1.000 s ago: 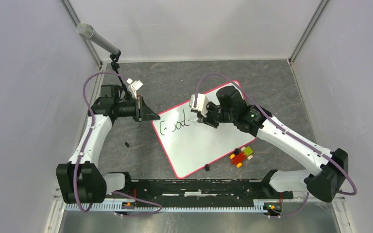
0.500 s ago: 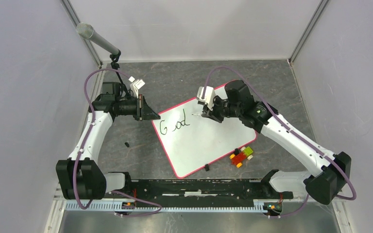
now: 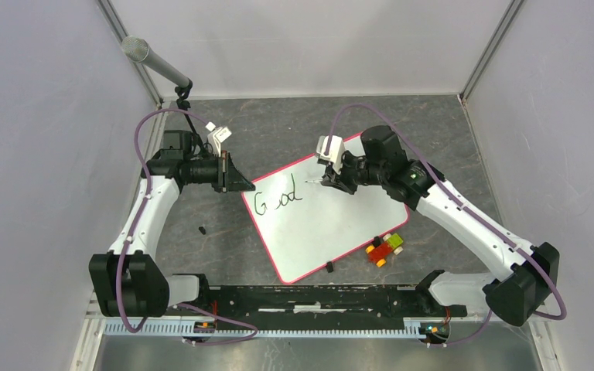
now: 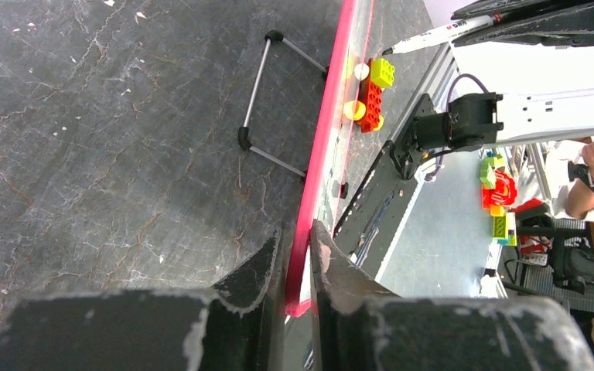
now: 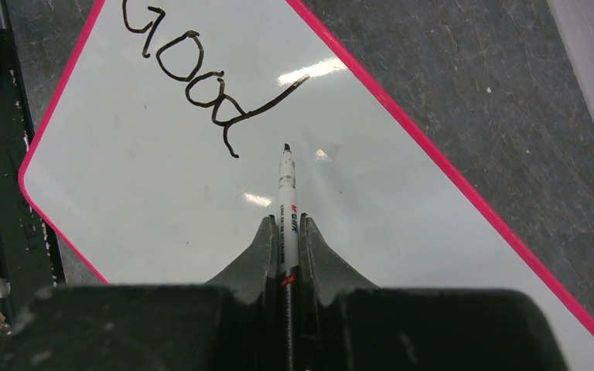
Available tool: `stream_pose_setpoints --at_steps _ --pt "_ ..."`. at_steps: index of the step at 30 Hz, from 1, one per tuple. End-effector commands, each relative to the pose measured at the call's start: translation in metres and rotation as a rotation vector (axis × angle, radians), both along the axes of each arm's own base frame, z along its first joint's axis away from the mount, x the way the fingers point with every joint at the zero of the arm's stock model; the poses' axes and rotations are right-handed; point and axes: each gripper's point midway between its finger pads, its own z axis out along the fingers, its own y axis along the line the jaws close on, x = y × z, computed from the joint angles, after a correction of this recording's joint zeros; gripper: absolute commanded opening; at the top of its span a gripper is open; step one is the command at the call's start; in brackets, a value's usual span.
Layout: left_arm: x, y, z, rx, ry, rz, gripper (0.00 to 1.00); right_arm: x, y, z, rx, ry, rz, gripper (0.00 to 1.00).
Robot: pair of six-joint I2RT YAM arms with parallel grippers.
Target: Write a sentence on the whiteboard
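Note:
The whiteboard (image 3: pixel 332 224), white with a red-pink rim, lies slanted on the dark table. Of the sentence, one black word, "Good" (image 3: pixel 278 199), is written near its left end, also visible in the right wrist view as "Good" (image 5: pixel 193 85). My left gripper (image 3: pixel 240 184) is shut on the board's left corner; its jaws pinch the pink rim (image 4: pixel 321 147) at gripper point (image 4: pixel 298 232). My right gripper (image 3: pixel 334 182) is shut on a white marker (image 5: pixel 287 193), gripper (image 5: pixel 287 224). The marker's black tip points at bare board just right of the word's last stroke.
A cluster of coloured toy bricks (image 3: pixel 385 249) lies by the board's lower right edge. A small black cap (image 3: pixel 202 229) lies on the table to the left, another black bit (image 3: pixel 329 267) at the board's near edge. A microphone (image 3: pixel 155 62) stands at the back left. White walls enclose the table.
My right gripper has moved up and to the right with the marker, away from the end of "Good". The left gripper and the board have stayed in place.

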Motion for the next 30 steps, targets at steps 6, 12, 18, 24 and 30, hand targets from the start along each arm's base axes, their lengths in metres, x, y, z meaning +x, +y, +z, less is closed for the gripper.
stream_pose_setpoints --at_steps 6,12,18,24,30 --pt "0.002 0.002 -0.007 0.064 -0.025 -0.017 0.02 0.010 0.005 0.005 0.006 -0.035 -0.012 0.00" --pt "0.001 0.002 -0.007 0.068 -0.027 -0.015 0.02 0.016 0.006 0.002 -0.004 -0.041 -0.028 0.00" --pt "0.001 0.003 -0.008 0.072 -0.028 -0.015 0.02 0.027 0.002 -0.004 -0.046 -0.068 -0.058 0.00" --pt "0.000 0.003 -0.008 0.074 -0.032 -0.015 0.02 0.033 -0.015 -0.010 -0.089 -0.083 -0.099 0.00" --pt "0.000 0.003 -0.009 0.077 -0.034 -0.015 0.02 0.041 -0.031 -0.011 -0.100 -0.087 -0.135 0.00"
